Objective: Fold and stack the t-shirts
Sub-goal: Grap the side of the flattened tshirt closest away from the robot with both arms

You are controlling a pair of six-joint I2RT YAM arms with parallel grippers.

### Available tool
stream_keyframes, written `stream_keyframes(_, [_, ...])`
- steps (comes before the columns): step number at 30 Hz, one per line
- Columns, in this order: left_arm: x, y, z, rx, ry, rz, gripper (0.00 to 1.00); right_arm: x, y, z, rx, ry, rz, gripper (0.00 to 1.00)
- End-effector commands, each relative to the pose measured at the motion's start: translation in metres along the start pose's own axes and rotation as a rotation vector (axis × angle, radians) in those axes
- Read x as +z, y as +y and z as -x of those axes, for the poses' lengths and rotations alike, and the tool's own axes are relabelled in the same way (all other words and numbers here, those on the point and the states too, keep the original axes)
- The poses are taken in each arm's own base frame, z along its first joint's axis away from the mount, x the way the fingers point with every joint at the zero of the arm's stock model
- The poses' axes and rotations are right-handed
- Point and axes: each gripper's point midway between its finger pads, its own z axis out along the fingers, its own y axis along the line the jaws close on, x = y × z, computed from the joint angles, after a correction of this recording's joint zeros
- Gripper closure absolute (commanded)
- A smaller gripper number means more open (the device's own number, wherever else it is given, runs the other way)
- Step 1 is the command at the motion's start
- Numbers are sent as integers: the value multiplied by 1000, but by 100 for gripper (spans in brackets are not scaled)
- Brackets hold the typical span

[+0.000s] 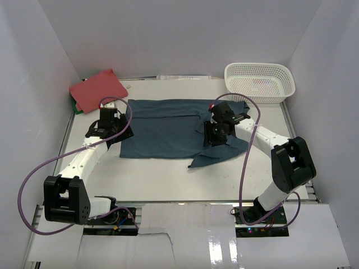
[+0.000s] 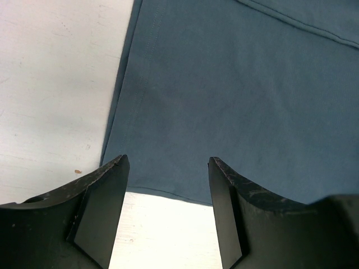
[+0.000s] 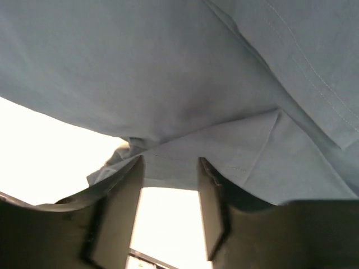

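Observation:
The dark teal-blue t-shirt (image 1: pixel 162 131) lies spread across the middle of the table, with a rumpled flap at its near right corner. A coral-red t-shirt (image 1: pixel 98 88) sits folded at the back left. My left gripper (image 1: pixel 119 134) hovers at the teal shirt's left near corner. In the left wrist view it (image 2: pixel 168 162) is open, the shirt's hem (image 2: pixel 168 193) crossing just past its fingertips, bare table between the fingers. My right gripper (image 1: pixel 216 134) is over the shirt's right part. It (image 3: pixel 170 162) stands open, with teal cloth (image 3: pixel 168 73) lying below its fingertips.
A white lattice basket (image 1: pixel 259 81) stands at the back right corner. White walls enclose the table on three sides. Something green (image 1: pixel 77 109) shows under the red shirt's near edge. Purple cables loop from both arms.

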Motion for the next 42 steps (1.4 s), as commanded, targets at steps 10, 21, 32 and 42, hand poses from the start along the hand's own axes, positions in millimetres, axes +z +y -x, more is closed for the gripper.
stream_keyframes(10, [-7, -4, 8, -1, -38, -33, 31, -49, 1, 15, -23, -143, 0, 42])
stream_keyframes(21, [-9, -3, 9, -3, -45, -28, 31, -43, -28, -35, 154, -51, 92, 46])
stream_keyframes(32, [-8, -2, 8, -6, -41, -18, 30, -20, -33, -37, 262, -26, 212, 52])
stream_keyframes(42, [-8, 1, 7, -6, -42, -1, 30, 1, -44, -43, 285, 1, 191, 53])
